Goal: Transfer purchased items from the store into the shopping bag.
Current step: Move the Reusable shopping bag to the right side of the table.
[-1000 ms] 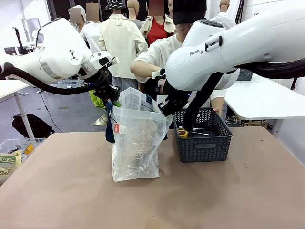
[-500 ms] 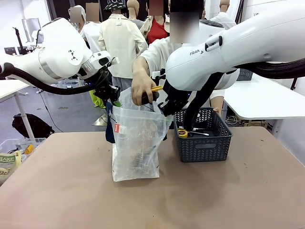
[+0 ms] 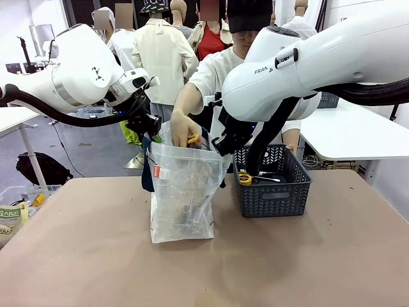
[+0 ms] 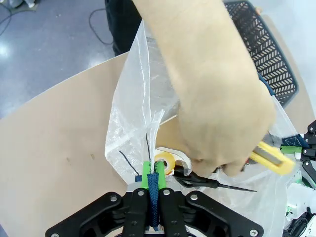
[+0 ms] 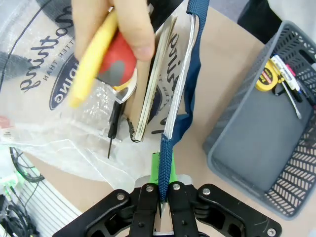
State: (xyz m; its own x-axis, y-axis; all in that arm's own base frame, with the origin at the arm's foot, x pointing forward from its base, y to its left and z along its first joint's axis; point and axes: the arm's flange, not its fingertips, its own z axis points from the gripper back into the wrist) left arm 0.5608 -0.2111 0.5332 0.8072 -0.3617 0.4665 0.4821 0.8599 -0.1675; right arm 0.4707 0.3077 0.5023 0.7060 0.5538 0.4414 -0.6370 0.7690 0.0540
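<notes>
The shopping bag (image 3: 182, 198) stands open at mid-table. My left gripper (image 3: 148, 125) is shut on its navy strap (image 4: 153, 197), and my right gripper (image 3: 220, 144) is shut on the other strap (image 5: 168, 138). A person's hand (image 3: 181, 130) reaches into the bag's mouth holding a yellow tool (image 4: 271, 158) with a red part (image 5: 118, 61). Inside the bag lie a yellow tape roll (image 4: 165, 162), a black pointed tool (image 4: 212, 183) and a notebook (image 5: 153, 84). The store, a dark latticed basket (image 3: 271, 195), stands just right of the bag and holds a yellow tape measure (image 3: 245, 178) and pens (image 5: 291, 89).
A clear bin of packets (image 3: 16, 211) sits off the table's left edge. A white table (image 3: 351, 134) stands behind on the right. The brown tabletop (image 3: 287, 268) stretches in front of the bag and basket.
The person's hand came in with the yellow tool and has lowered it into the bag's mouth. Neither arm has moved; both still hold the straps.
</notes>
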